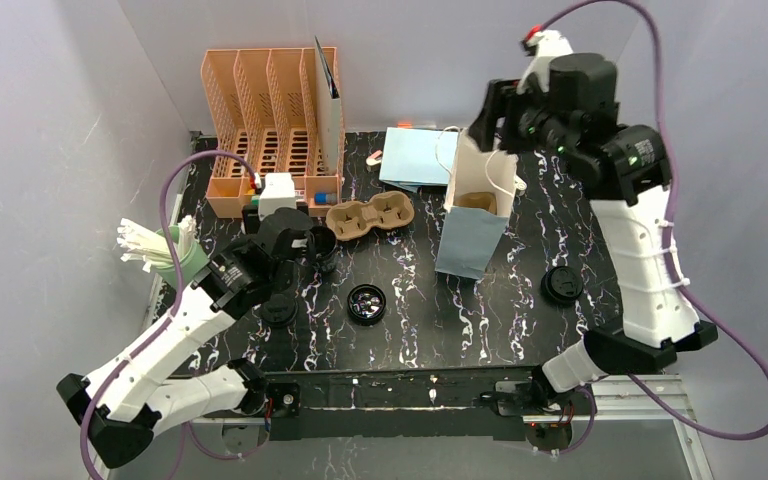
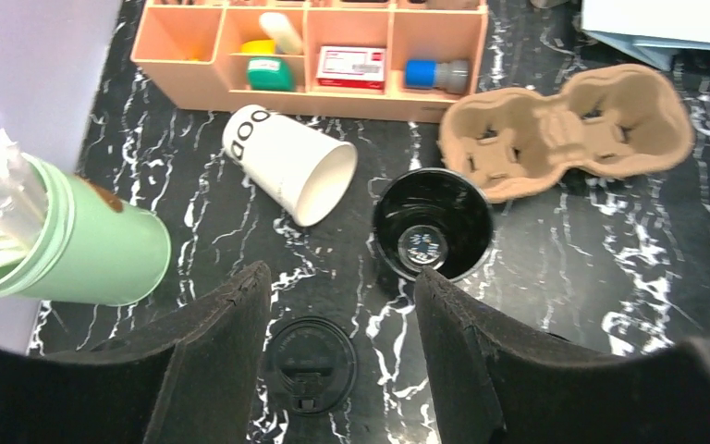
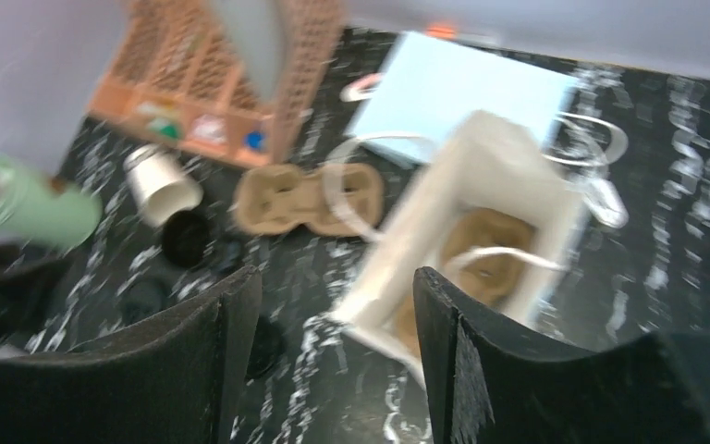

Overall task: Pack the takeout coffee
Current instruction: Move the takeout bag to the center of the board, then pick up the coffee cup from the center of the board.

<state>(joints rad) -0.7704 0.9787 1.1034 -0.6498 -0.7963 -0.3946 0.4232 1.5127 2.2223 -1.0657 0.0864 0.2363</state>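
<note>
The takeout coffee stands unpacked: an open black cup (image 2: 433, 236) beside the pulp carrier (image 2: 564, 129), and a black lid (image 2: 310, 363) flat on the table. My left gripper (image 2: 342, 277) hangs open over that lid with nothing between its fingers. In the top view the left gripper (image 1: 295, 265) is by this cup (image 1: 324, 250), and two more black lids sit further right. My right gripper (image 1: 495, 125) is open and empty above the standing light-blue bag (image 1: 475, 215). The blurred right wrist view shows the right gripper (image 3: 333, 277) over the bag's mouth (image 3: 481, 185), with a brown carrier (image 3: 481, 268) inside.
A white paper cup (image 2: 287, 165) lies on its side by the orange organizer (image 2: 310, 46). A green holder with white sticks (image 2: 83, 245) leans at the left. A second blue bag (image 1: 415, 155) lies flat at the back.
</note>
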